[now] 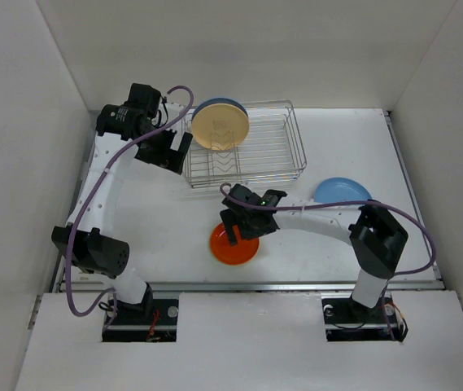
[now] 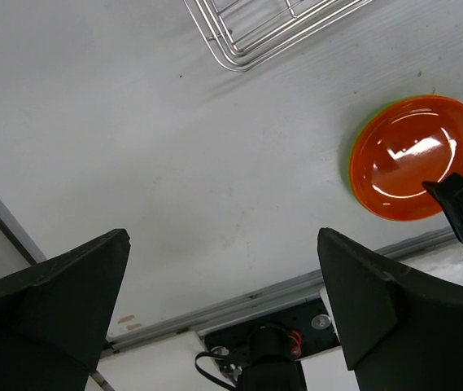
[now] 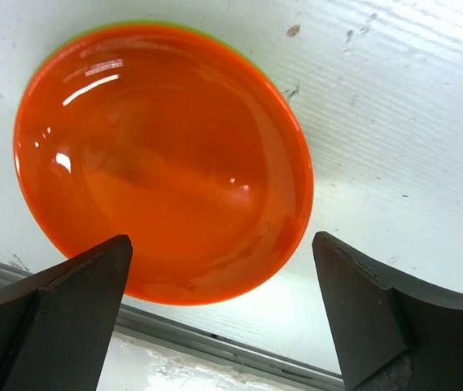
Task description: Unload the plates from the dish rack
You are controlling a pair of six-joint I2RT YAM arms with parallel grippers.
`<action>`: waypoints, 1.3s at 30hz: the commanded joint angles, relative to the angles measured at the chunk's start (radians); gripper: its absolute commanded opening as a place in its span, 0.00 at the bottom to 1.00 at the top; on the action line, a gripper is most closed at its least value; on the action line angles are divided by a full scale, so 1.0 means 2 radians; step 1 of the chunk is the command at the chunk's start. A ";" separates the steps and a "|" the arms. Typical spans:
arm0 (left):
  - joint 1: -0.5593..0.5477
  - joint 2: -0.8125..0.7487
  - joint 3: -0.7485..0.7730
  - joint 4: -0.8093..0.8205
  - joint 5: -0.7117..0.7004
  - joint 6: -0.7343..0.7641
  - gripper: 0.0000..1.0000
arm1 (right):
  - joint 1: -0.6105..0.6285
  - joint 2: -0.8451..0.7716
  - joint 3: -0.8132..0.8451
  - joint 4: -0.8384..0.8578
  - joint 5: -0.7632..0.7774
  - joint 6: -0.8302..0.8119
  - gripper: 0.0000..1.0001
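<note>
Right gripper (image 3: 221, 243) jaws wide apart, hovering over the round translucent orange-red plastic plate (image 3: 162, 155); nothing clamped. That plate lies flat on the white table (image 1: 174, 212) near the front edge, stacked on a lime green plate (image 3: 93, 32); only a sliver of green rim shows. Left gripper (image 2: 223, 236) also wide apart and empty, just beside the left end of the silver wire dish rack (image 1: 272, 155). A light blue round plate (image 1: 341, 191) lies flat on the table to the right of the rack. The rack holds two plates on edge at its left end: a pale peach plate (image 1: 220, 126) in front and a darker blue one (image 1: 215, 102) behind; touching or not, can't tell.

My read: orange-red plate is placed, and the step in hand is the switch to the next pick. Left gripper is closer. It needs its jaws across the peach plate's rim, then a straight lift clear of the wire dividers without dragging the blue one.
</note>
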 commanded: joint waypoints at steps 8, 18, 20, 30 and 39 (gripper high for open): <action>0.000 -0.024 -0.011 0.012 -0.034 0.006 1.00 | 0.010 -0.072 0.020 -0.044 0.078 0.048 0.98; 0.000 -0.054 -0.079 0.289 -0.041 -0.026 1.00 | -0.001 -0.243 -0.008 0.009 0.147 0.053 1.00; 0.000 -0.044 -0.079 0.305 -0.021 -0.014 1.00 | -0.013 -0.276 -0.008 0.043 0.140 0.030 1.00; -0.021 0.129 0.092 0.323 -0.070 0.143 0.77 | -0.105 -0.244 0.128 0.071 0.123 -0.046 1.00; -0.021 0.209 0.117 0.399 0.029 0.146 0.94 | -0.123 -0.247 0.166 0.071 0.098 -0.079 1.00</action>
